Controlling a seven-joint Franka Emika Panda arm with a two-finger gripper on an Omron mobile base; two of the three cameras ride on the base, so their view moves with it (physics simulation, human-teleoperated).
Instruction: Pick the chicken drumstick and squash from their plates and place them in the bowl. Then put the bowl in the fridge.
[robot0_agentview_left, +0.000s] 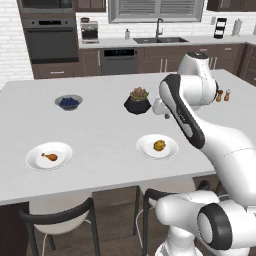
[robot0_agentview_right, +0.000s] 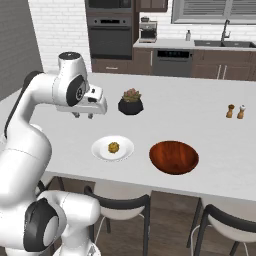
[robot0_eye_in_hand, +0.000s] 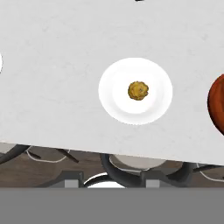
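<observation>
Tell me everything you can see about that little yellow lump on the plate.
The squash is a small, lumpy, rounded yellow-orange piece with a rough, mottled surface. It sits near the middle of a round white plate with a raised rim, on the pale counter near its front edge. Only the plate touches it. The red-brown bowl stands apart on one side, and a black potted succulent stands farther back.

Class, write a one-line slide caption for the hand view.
Looking down at the squash centred on its white plate, the red-brown bowl at the view's right edge.

drumstick (robot0_agentview_left: 49, 157) on left plate (robot0_agentview_left: 35, 159) | squash (robot0_agentview_left: 159, 145) on plate (robot0_agentview_left: 171, 150) | bowl (robot0_agentview_right: 174, 157) empty
</observation>
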